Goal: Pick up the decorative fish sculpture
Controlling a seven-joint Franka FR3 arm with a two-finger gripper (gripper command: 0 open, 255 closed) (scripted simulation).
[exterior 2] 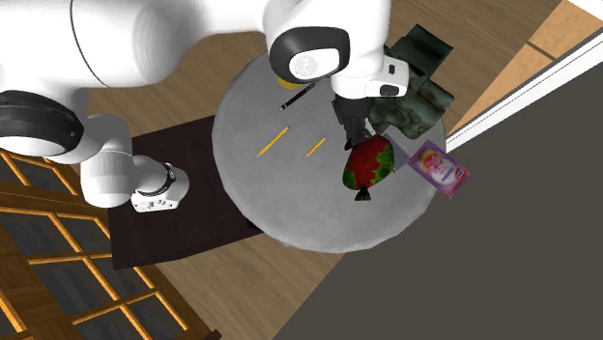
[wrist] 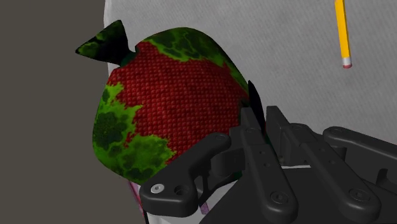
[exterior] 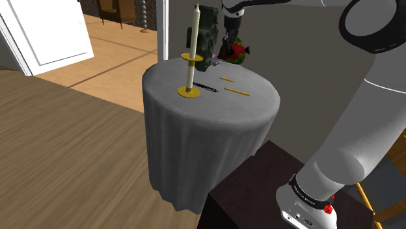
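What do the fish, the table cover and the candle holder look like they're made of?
Fish sculpture: the red middle has a woven, cloth-like grid and the edges are mottled green. Matte; the true material is unclear.
Table cover: grey cloth, matte, hanging in soft folds.
Candle holder: flat yellow-gold discs, possibly brass, but no shine confirms metal.
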